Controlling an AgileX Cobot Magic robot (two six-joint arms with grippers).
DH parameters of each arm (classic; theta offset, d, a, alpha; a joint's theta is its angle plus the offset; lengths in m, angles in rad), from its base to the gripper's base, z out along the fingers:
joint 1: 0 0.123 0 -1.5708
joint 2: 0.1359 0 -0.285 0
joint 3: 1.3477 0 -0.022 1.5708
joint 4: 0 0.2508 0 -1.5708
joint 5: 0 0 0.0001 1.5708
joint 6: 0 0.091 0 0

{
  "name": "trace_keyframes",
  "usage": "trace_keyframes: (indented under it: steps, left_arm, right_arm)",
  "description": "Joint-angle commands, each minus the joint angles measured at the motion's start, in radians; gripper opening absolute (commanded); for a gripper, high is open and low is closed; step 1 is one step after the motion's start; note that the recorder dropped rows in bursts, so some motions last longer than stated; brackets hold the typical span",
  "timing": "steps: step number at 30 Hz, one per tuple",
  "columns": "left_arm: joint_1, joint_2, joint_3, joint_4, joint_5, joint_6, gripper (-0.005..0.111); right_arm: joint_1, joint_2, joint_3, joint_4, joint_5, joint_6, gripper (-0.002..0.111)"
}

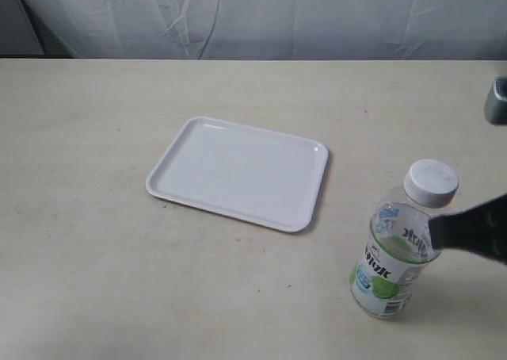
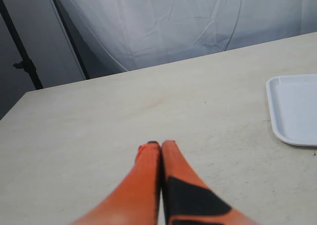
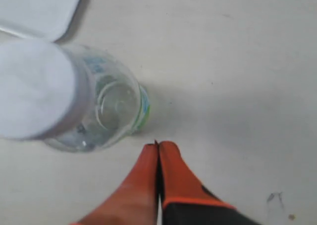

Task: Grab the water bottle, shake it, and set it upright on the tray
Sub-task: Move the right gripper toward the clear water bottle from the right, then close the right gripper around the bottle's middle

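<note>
Presently: one tray [image 1: 238,172], white, lying flat on the tabletop [image 1: 95,257]. One water bottle [image 1: 394,245], upright on the tabletop, white cap on, off the tray and apart from its right edge in the exterior view. One right tool [image 3: 158,144], fingers pressed together, holding nothing, tip just beside the bottle. One left tool [image 2: 159,144], fingers likewise together, empty, over bare tabletop well away from the tray.

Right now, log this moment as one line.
small clear plastic water bottle: upright on table, right of flat white rectangular tray | right gripper: shut, beside bottle, not gripping | left gripper: shut, over table
</note>
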State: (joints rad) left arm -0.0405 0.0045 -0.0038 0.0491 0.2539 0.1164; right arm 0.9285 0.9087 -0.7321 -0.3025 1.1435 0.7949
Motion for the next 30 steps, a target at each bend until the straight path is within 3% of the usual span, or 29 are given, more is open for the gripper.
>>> trace_keyframes:
  steps: [1,5,8,16,18,20,21,23,24,30]
  left_arm:
    - [0.0,-0.005,0.004,-0.003,-0.007,-0.002,0.0]
    - [0.0,-0.005,0.004,-0.003,-0.007,-0.002,0.0]
    - [0.0,-0.005,0.004,-0.003,-0.007,-0.002,0.0]
    - [0.0,-0.005,0.004,-0.003,-0.007,-0.002,0.0]
    - [0.0,-0.005,0.004,-0.003,-0.007,-0.002,0.0]
    - [0.0,-0.005,0.004,-0.003,-0.007,-0.002,0.0]
    - [0.0,-0.005,0.004,-0.003,-0.007,-0.002,0.0]
    - [0.0,-0.005,0.004,-0.003,-0.007,-0.002,0.0]
    - [0.0,-0.005,0.004,-0.003,-0.007,-0.002,0.0]
    - [0.0,-0.005,0.004,-0.003,-0.007,-0.002,0.0]
  right_arm:
    - [0.154,-0.087,0.138,-0.031,-0.037,0.218,-0.001]
    - [0.3,-0.137,0.261,-0.08,-0.159,0.421,-0.001]
    - [0.421,-0.113,0.345,-0.273,-0.282,0.69,-0.001]
    - [0.452,0.043,0.37,-0.299,-0.316,0.766,0.0]
    - [0.452,0.066,0.37,-0.304,-0.318,0.766,0.014]
    - [0.452,0.074,0.37,-0.312,-0.318,0.767,0.044]
    - [0.452,0.074,0.37,-0.322,-0.318,0.771,0.071]
    - [0.452,0.074,0.37,-0.37,-0.32,0.771,0.1]
    - [0.452,0.074,0.37,-0.4,-0.324,0.78,0.105]
    - [0.452,0.081,0.37,-0.617,-0.318,0.891,0.104]
